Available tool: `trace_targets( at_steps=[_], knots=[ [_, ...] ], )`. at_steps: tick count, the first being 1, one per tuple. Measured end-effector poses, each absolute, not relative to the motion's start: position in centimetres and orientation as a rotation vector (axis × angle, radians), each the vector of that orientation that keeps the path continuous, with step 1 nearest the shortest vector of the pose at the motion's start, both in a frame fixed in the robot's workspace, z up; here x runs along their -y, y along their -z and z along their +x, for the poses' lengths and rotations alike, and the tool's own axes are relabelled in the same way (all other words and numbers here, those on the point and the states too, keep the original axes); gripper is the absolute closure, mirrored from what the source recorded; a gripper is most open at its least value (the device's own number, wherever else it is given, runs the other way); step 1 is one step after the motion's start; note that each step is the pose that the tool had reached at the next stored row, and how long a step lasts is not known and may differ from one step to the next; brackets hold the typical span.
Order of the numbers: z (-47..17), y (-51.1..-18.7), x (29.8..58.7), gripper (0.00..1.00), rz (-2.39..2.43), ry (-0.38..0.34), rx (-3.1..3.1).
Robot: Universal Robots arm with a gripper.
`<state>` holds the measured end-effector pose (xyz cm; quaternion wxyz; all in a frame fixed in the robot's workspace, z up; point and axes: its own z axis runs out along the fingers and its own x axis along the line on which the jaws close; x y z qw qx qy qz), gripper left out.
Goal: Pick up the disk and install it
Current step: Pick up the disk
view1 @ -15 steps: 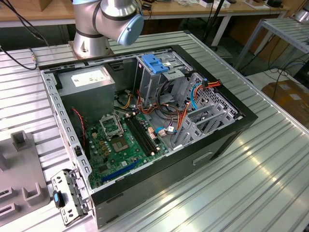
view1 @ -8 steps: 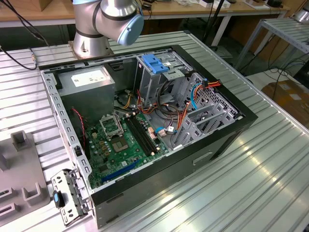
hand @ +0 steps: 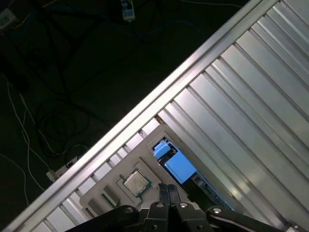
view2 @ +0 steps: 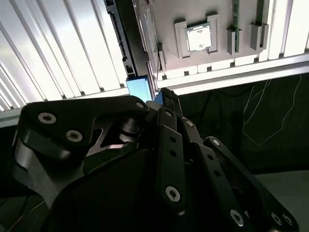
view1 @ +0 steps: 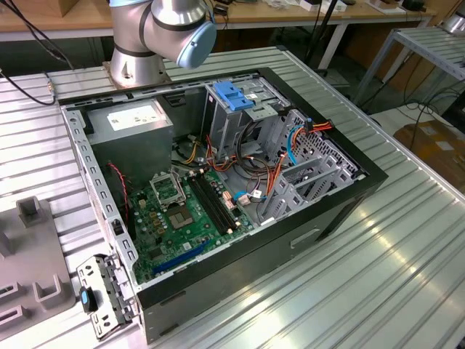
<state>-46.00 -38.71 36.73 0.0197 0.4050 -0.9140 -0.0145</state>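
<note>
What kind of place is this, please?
Probably a robotics lab or workshop: a robot arm stands by an open computer case on a ribbed metal table, with wooden workbenches behind.

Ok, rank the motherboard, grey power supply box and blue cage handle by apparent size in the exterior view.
1. motherboard
2. grey power supply box, slightly smaller
3. blue cage handle, clearly smallest
</note>
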Motion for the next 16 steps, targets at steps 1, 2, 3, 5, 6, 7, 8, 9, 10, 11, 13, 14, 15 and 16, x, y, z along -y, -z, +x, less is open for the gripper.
trace_targets(
  at_steps=[1, 2, 3, 5, 6, 7, 8, 9, 10, 11, 13, 14, 15, 16],
  knots=[
    [-45.99, -36.73, 38.71, 0.89, 1.287, 0.044, 2.822],
    [-45.99, -36.73, 38.71, 0.89, 1.307, 0.044, 2.813],
    [-45.99, -36.73, 38.71, 0.89, 1.326, 0.043, 2.805],
    [-45.99, -36.73, 38.71, 0.89, 1.359, 0.042, 2.789],
    [-45.99, -36.73, 38.71, 0.89, 1.379, 0.042, 2.779],
    [-45.99, -36.73, 38.71, 0.89, 1.392, 0.042, 2.772],
    [-45.99, -36.73, 38.71, 0.89, 1.406, 0.041, 2.765],
    [-45.99, -36.73, 38.71, 0.89, 1.420, 0.041, 2.758],
    [-45.99, -36.73, 38.71, 0.89, 1.431, 0.041, 2.752],
    [-45.99, -36.73, 38.71, 0.89, 1.446, 0.041, 2.744],
    [-45.99, -36.73, 38.71, 0.89, 1.462, 0.040, 2.736],
    [-45.99, -36.73, 38.71, 0.89, 1.469, 0.040, 2.732],
    [-45.99, -36.73, 38.71, 0.89, 1.471, 0.040, 2.731],
    [-45.99, -36.73, 38.71, 0.89, 1.471, 0.040, 2.731]
  ],
)
